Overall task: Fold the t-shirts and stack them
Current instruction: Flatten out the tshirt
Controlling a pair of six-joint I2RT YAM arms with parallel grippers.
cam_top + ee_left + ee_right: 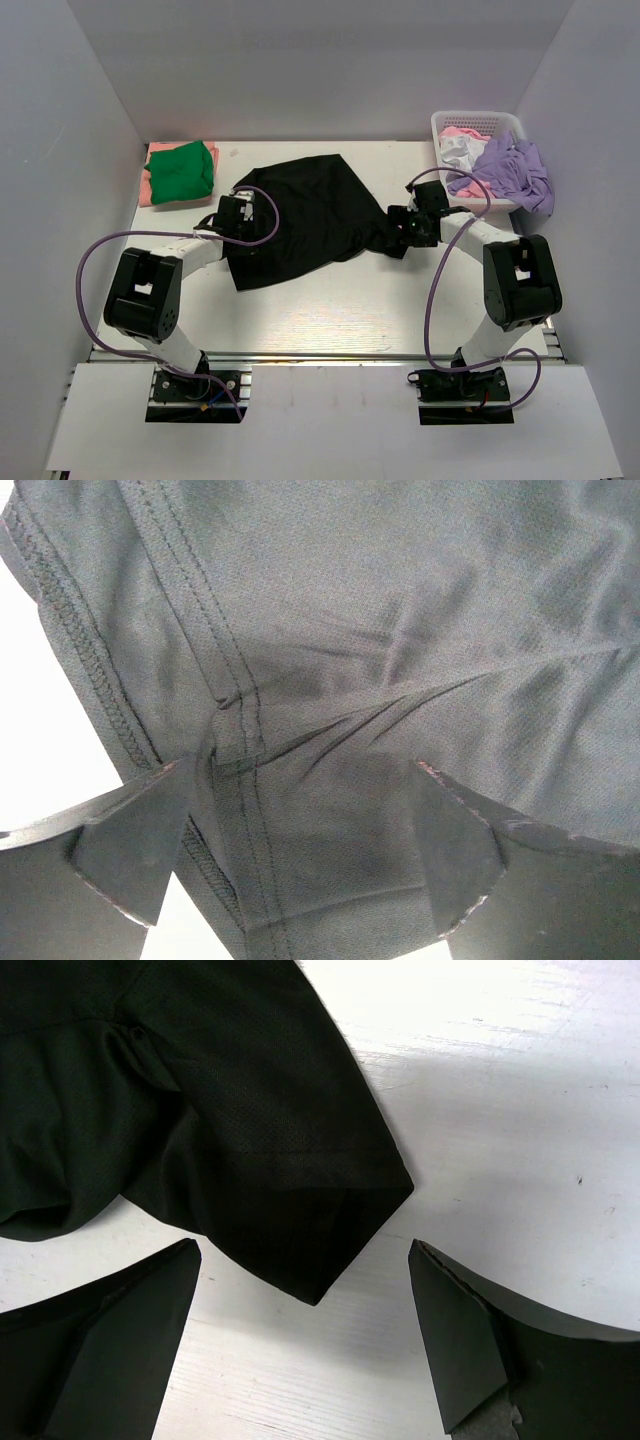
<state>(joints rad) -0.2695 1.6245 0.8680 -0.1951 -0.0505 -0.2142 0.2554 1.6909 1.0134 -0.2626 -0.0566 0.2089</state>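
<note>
T-shirts are counted at six from the top view. One black t-shirt [300, 215] is spread mid-table [330, 310]. A green t-shirt [183, 170] is stacked on a salmon-pink t-shirt [150, 188] at the far left. A pale pink t-shirt [462, 131], a white t-shirt [460, 152] and a lavender t-shirt [512, 170] are heaped in the one basket [475, 117] at the far right. The black one is bracketed by both arms: the left gripper [235, 212] is parked over its left edge and the right gripper [410, 226] at its right end, so its long axis runs roughly across, from one to the other.

Left wrist view: the frame is filled by black cloth [400, 610] with a stitched seam [235, 710]. The left gripper [305, 780] is spread wide right over it, nothing pinched.

Right wrist view: one sleeve [300, 1180] is seen lying flat, its cuff corner pointed between the fingers. The right gripper [305, 1250] is fully spread and empty, so that corner is probably the easier grab.
</note>
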